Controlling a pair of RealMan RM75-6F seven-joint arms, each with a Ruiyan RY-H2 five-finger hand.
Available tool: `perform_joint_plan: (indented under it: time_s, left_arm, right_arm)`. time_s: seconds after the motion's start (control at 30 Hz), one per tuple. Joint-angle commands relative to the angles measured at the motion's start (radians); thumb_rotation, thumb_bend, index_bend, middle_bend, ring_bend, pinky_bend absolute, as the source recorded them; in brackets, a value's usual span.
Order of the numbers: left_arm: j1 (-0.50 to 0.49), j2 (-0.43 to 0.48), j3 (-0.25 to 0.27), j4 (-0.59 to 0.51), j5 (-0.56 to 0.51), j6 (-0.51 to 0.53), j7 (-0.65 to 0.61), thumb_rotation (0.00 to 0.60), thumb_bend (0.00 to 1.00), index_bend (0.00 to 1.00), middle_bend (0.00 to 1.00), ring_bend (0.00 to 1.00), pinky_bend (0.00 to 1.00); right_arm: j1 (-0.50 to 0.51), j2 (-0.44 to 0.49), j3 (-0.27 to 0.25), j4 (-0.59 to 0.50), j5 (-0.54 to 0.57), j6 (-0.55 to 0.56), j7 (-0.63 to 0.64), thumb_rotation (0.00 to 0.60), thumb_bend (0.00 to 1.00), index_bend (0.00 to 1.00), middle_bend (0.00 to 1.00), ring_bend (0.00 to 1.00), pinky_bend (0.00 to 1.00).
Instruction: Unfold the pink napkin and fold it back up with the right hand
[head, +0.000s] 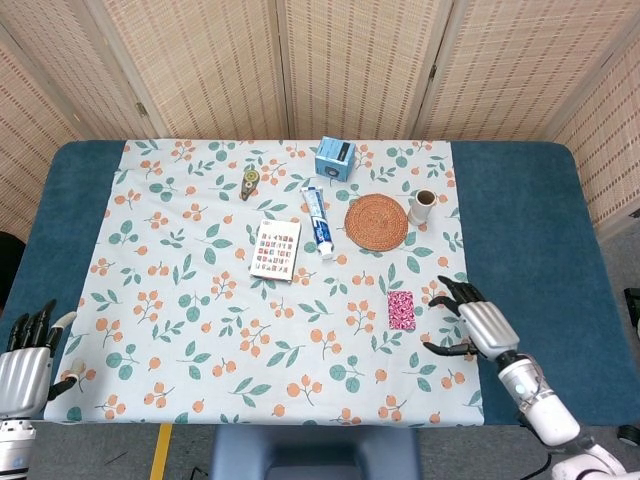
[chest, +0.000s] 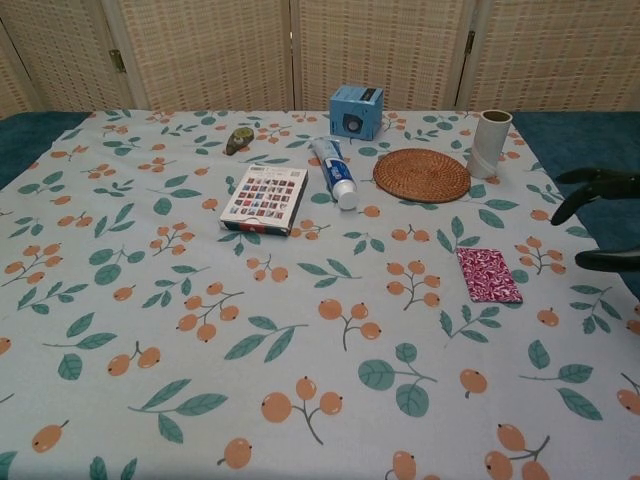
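The pink napkin (head: 401, 310) (chest: 488, 275) lies folded into a small patterned rectangle on the floral tablecloth, right of centre. My right hand (head: 475, 322) hovers just to its right with fingers spread, holding nothing; only its dark fingertips (chest: 600, 185) show at the right edge of the chest view. My left hand (head: 28, 352) stays at the table's near left corner, fingers apart and empty, outside the chest view.
Behind the napkin are a round woven coaster (head: 377, 221), a cardboard tube (head: 423, 204), a toothpaste tube (head: 317, 220), a blue box (head: 336, 157), a small patterned box (head: 275, 248) and a small round item (head: 249, 181). The tablecloth (head: 200, 330) leaves blue table edges bare.
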Motion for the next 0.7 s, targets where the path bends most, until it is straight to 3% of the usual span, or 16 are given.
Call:
perform_joint_plan:
  time_s: [0.03,0.7]
  left_arm:
    - [0.000,-0.001,0.000,0.003,-0.001,-0.001,-0.003,0.600,0.43,0.22,0.03,0.11,0.00]
    - [0.011,-0.013,0.009,0.069,0.009,0.002,-0.069,0.600,0.43,0.26,0.04,0.12,0.00]
  right_arm:
    - [0.036,-0.061,0.012,0.039,0.043,-0.038,-0.067,0.274,0.22,0.26,0.01,0.00,0.00]
    - [0.133,-0.226,0.014,0.121,0.195,-0.101,-0.261,0.274,0.22,0.26,0.01,0.00,0.00]
